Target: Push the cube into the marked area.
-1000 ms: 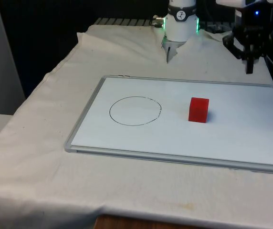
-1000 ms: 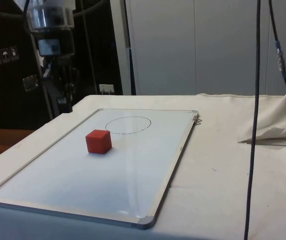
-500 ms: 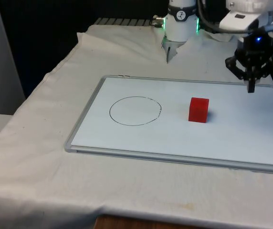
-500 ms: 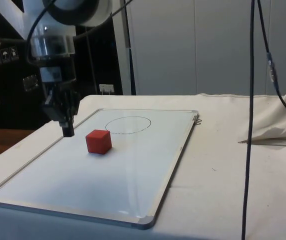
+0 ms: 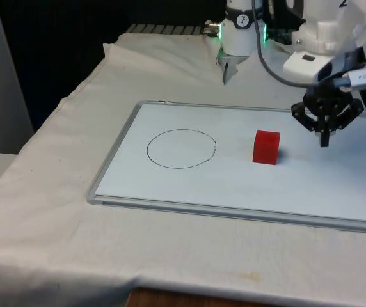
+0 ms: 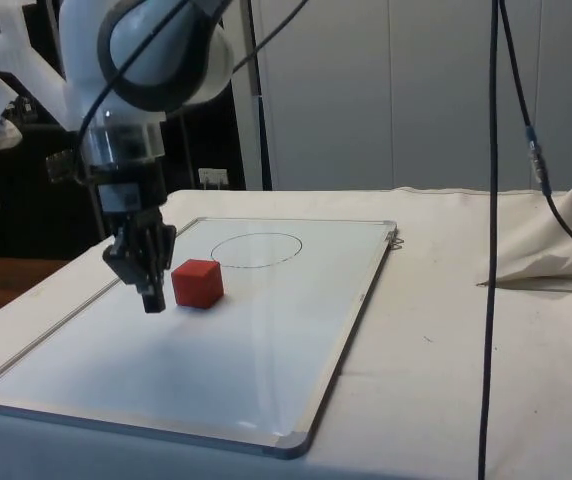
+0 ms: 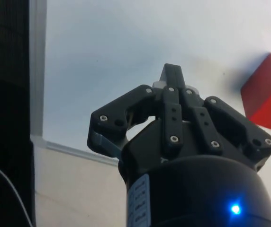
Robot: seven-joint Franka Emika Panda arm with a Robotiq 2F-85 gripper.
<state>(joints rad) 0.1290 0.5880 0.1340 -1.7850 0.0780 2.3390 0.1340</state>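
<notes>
One red cube (image 5: 266, 147) sitting on whiteboard (image 5: 170, 185), right of drawn circle (image 5: 181, 148) in front view, apart from it. Gripper (image 5: 325, 142) hovering just right of cube, not touching, fingers pressed together, gripping nothing.

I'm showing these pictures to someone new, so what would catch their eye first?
The red cube stands out first, bright against the whiteboard it sits on. Next is the black gripper, fingers shut, hanging just above the board on the cube's side at the front view's right. On the cube's other side, a hand-drawn circle marks the board.
</notes>
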